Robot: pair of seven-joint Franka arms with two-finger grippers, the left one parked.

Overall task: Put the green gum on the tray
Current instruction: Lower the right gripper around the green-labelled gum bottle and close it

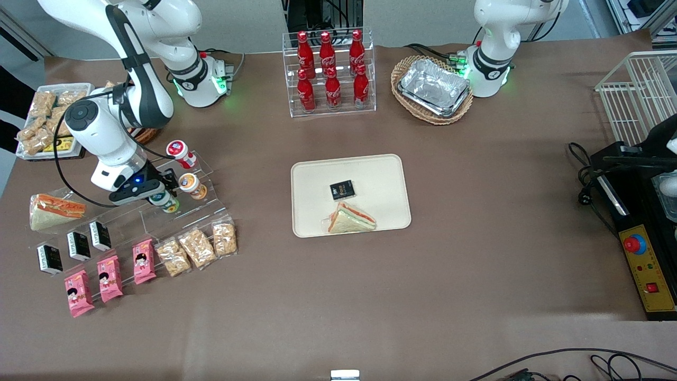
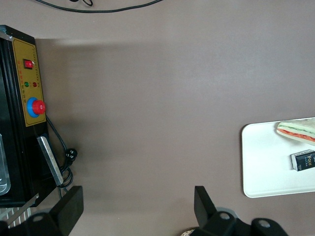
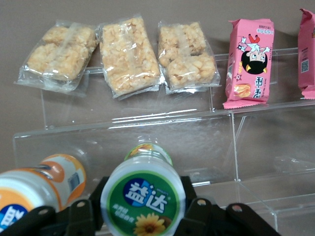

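Observation:
The green gum (image 1: pixel 168 203), a white jar with a green-rimmed lid, lies on the clear stepped shelf (image 1: pixel 211 203) toward the working arm's end of the table. In the right wrist view its lid (image 3: pixel 142 196) faces the camera. My right gripper (image 1: pixel 158 197) is around it, and the black fingers (image 3: pixel 94 204) are closing in on both sides of the jar. The cream tray (image 1: pixel 312 180) lies mid-table, well apart from the gripper, and holds a wrapped sandwich (image 1: pixel 350 218) and a small black packet (image 1: pixel 341 189). Part of it shows in the left wrist view (image 2: pixel 261 167).
An orange-lidded jar (image 1: pixel 191 185) lies right beside the green gum, also in the wrist view (image 3: pixel 44 187); a red-lidded jar (image 1: pixel 180 152) sits one step higher. Cracker packs (image 1: pixel 198 247), pink snack packs (image 1: pixel 108 278) and black packets (image 1: pixel 78 246) fill the lower steps. A cola rack (image 1: pixel 330 71) and foil trays (image 1: pixel 433 87) stand farther back.

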